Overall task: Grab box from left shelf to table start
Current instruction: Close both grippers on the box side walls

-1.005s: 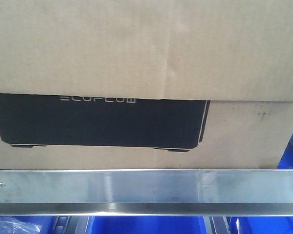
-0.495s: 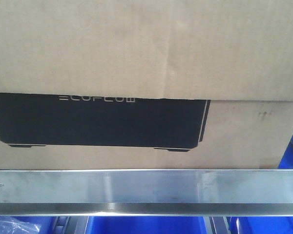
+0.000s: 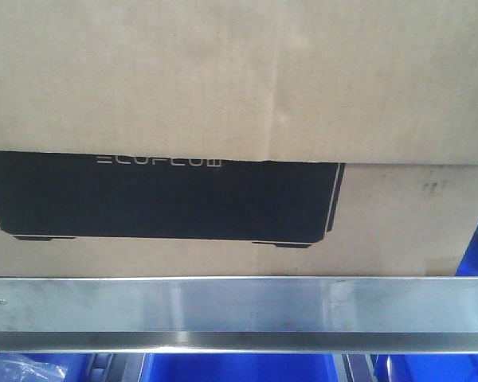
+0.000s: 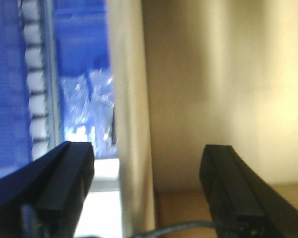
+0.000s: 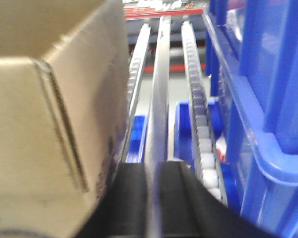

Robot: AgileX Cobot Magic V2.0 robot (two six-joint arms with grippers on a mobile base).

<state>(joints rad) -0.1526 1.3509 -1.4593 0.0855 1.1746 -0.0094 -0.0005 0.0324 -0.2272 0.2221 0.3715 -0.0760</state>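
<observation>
Flagging risks first. The box [image 3: 239,79] sits on the left shelf [image 3: 103,342], right behind the front rail [image 3: 239,306], which meets its lower edge. No tabletop shows in any view, so I can't place anything against table edges or corners.

My read: pulled straight out, the box catches on that rail, so it needs a lift first. It's far wider than either jaw span, so this has to be a two-sided squeeze, and plain cardboard may slip or tip.

Left gripper [image 4: 146,191] is spread wide and holds nothing. It straddles a vertical corner edge of the box, one finger over the cardboard face, the other outside by a blue bin [image 4: 10,74]. Driven in like that, a finger could stub the corner.

Right gripper [image 5: 151,198] has its fingers nearly together with nothing in them. It's just beside the box's right side, with a roller track [image 5: 198,114] and a second blue bin [image 5: 268,99] close by. Little room there.

Writing: pale "ECOFLOW" lettering [image 3: 159,162] along the top of the black rectangle [image 3: 159,199]. Small dark marks [image 3: 432,188] further right, unreadable.
</observation>
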